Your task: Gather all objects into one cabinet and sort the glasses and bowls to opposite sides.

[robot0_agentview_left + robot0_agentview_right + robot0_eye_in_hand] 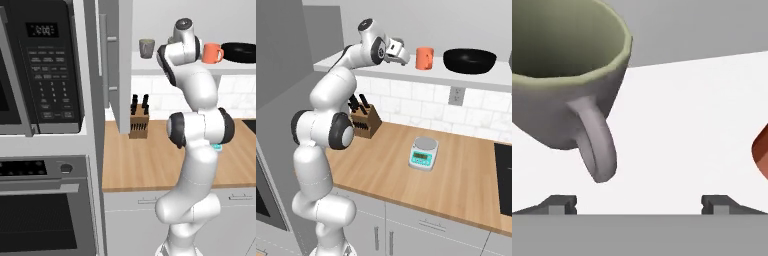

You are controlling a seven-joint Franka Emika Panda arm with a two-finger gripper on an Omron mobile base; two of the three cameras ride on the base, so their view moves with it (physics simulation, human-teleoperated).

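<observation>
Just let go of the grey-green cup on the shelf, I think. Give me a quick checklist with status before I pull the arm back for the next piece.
1. Jaws open: ok. In the hand view the gripper has its tips spread wide with nothing between them.
2. Grey-green cup released: ok, it sits ahead of the tips, handle toward the camera, not between them.
3. Cup upright on the shelf: ok.
4. Orange mug apart from the hand: ok, a gap shows in the right base view.
5. Black bowl on the opposite end of the shelf: ok.
6. Cabinet door out of the arm's retreat path: cannot tell.
</observation>
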